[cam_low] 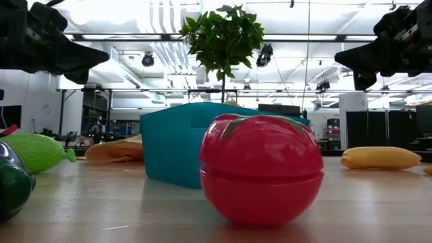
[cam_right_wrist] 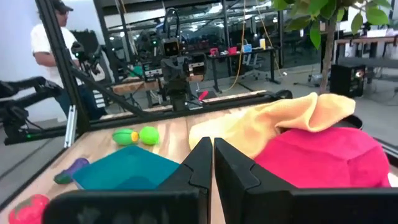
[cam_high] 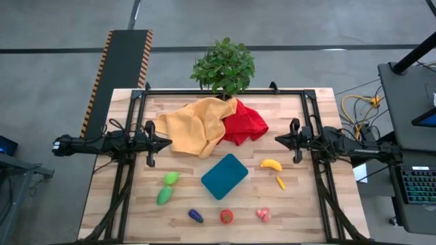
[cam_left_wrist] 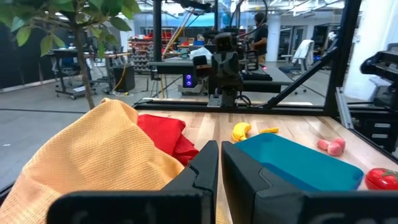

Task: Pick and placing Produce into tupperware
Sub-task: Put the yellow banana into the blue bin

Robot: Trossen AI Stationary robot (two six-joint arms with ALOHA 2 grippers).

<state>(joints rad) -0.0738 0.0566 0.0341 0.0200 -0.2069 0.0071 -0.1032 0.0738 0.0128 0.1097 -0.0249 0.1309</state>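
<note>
the red tomato (cam_low: 260, 170) sits nearest the low camera, on the table's near edge, with the purple eggplant (cam_high: 195, 216) to its left and the pink-red berry (cam_high: 263, 215) to its right. the teal tupperware (cam_high: 224, 176) lies mid-table, empty, just beyond this row; the layout reads as a start arrangement, with produce spread loosely around the container so that each arm has pieces on its own side. two green pieces (cam_high: 167, 188) lie left of the tupperware; the yellow banana (cam_high: 271, 164) and a small orange-yellow piece (cam_high: 280, 182) lie right of it. the yellow cloth (cam_high: 193, 125) and red cloth (cam_high: 244, 123) are heaped at the far side, before a potted plant (cam_high: 223, 66). the left gripper (cam_high: 169, 143) hangs raised above the table's left edge, pointing inward, fingers pressed together on nothing. the right gripper (cam_high: 277, 139) mirrors it at the right edge, likewise clenched and empty. both arms are level and apart from all produce; no piece is yet in the container.
</note>
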